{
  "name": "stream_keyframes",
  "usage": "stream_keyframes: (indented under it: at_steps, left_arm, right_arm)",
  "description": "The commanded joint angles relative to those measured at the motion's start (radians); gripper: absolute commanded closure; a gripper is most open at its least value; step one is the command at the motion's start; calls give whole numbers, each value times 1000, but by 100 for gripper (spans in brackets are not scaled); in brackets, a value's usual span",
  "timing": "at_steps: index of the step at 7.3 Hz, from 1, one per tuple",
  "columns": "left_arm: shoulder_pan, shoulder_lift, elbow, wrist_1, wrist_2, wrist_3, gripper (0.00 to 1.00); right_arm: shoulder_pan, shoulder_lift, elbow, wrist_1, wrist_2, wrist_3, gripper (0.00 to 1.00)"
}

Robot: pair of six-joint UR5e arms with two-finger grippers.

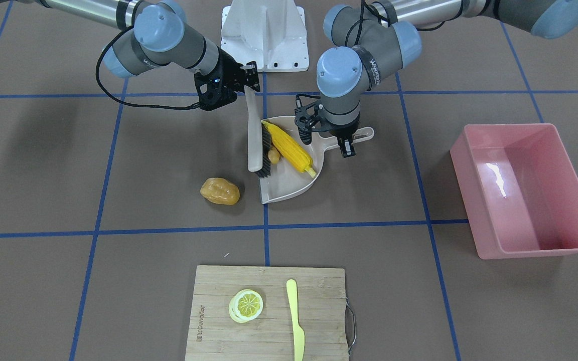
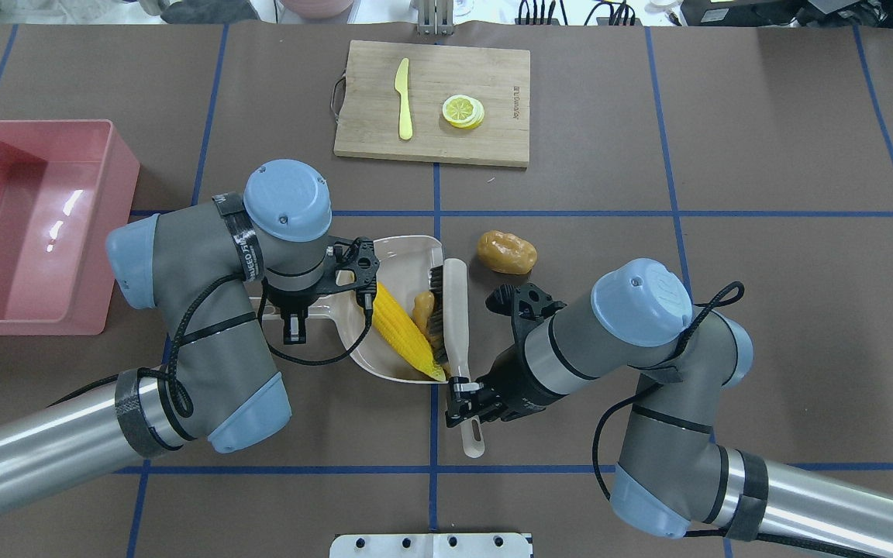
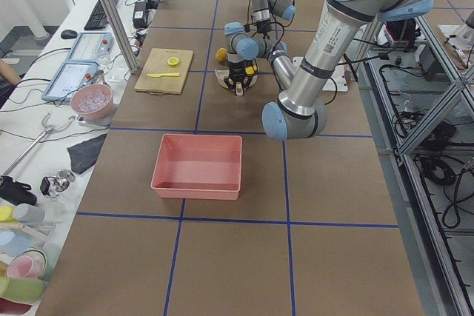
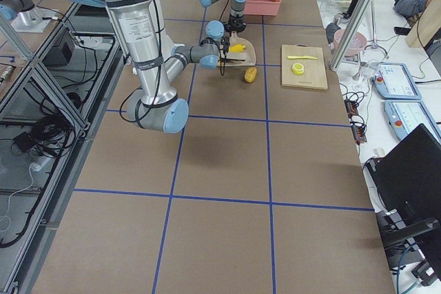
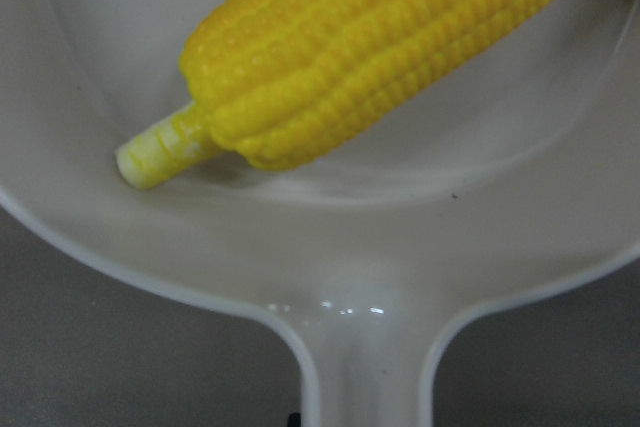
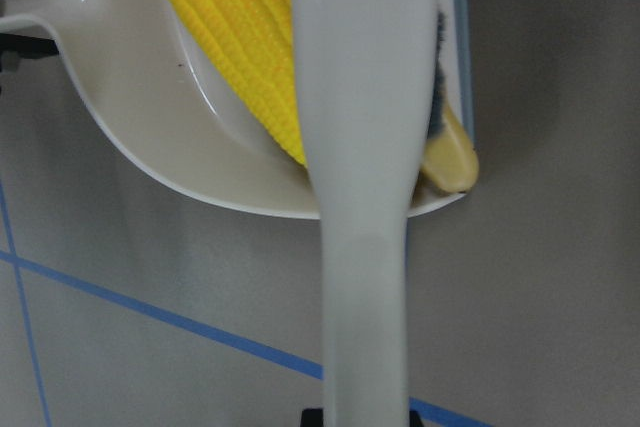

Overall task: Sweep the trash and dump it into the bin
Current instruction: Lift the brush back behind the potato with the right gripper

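— while the left gripper (image 2: 295, 322) sits clamped shut on the dustpan (image 2: 400, 246) handle, and the right gripper (image 2: 463, 391) is closed just as firmly round the brush (image 2: 455, 306) handle, what worries you?
— the ginger root (image 2: 422, 308). it's wedged between the bristles and the corn cob (image 2: 404, 333), right at the pan's open mouth, not deep inside. if the brush draws off to the right, i reckon the bristles could drag it out onto the table.
— and the corn?
— one end rests against the curved back wall by the handle, the other reaches the mouth corner nearest the robot. tilt the pan mouth-down on the lift and it would likely slide out.
— the potato (image 2: 506, 252)?
— on the table outside the pan, near the brush tip, to its right and a little farther from the robot. it's rounded and glossy, so a glancing stroke may send it rolling away rather than in. a hard shove could also skid the pan, since only its handle is held.
— then the pink bin (image 2: 117, 232)?
— at the left end of the table, well apart from the pan. any tip on that carry spills the load short of it.
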Motion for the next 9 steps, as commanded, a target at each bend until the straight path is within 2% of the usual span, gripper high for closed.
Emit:
stream_keyframes:
  at_steps: [1, 4, 7, 9]
  left_arm:
    - [0, 0, 0, 0, 0, 0, 100]
    - [0, 0, 0, 0, 0, 0, 100]
    - [0, 0, 0, 0, 0, 0, 100]
    - [0, 0, 0, 0, 0, -2, 100]
  right_arm:
    - [16, 29, 14, -63, 12, 1, 100]
    - [252, -64, 43, -64, 229, -45, 100]
    - [377, -151, 44, -62, 311, -184, 100]
    - [367, -233, 39, -59, 321, -281, 100]
